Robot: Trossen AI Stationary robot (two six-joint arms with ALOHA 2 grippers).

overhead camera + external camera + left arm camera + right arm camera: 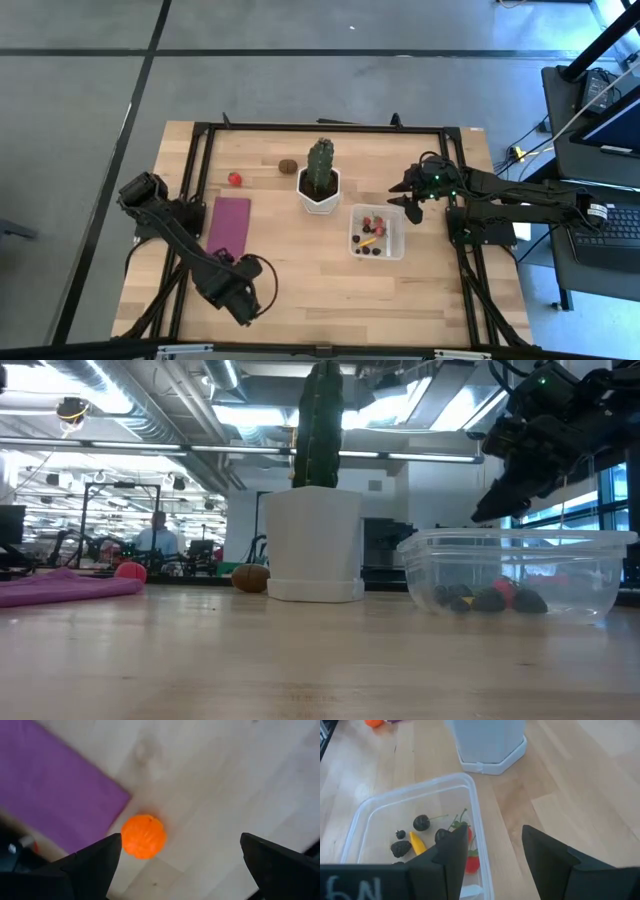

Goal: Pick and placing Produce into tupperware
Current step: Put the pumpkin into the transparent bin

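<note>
**Entry: loose produce, three pieces outside the box**

1. Orange piece (143, 836). Round, ribbed, bright. Lies on bare wood just ahead of the left gripper (181, 860), between its widely spread fingers and nearer one of them; touches or nearly touches the edge of the purple mat (55, 795). Judged light, hard plastic, slick, and apt to roll. Best taken across its widest part, fingers straddling it and closing square so it does not squirt out sideways.

2. Red piece (234, 179). Small, round. Well ahead of the left gripper (232, 290), beyond the far end of the mat (229, 224). Same handling expected.

3. Brown oval (288, 166). Well away from both grippers, just beside the cactus pot (320, 190). Probably hard and light; grip across the short axis.

**Entry: box**

Clear box (365, 815), thin-walled, likely light enough to slide if nudged. Sits just below and ahead of the right gripper (492, 855). Already holds dark berries (421, 823), a yellow piece (417, 843) and red pieces (472, 864).

**Entry: right gripper**

Right gripper (411, 200) hangs above the box's far edge, fingers partly apart, nothing between them.

**Handling note**

Release pieces low inside the walls; dropped from height they may bounce out.
</note>
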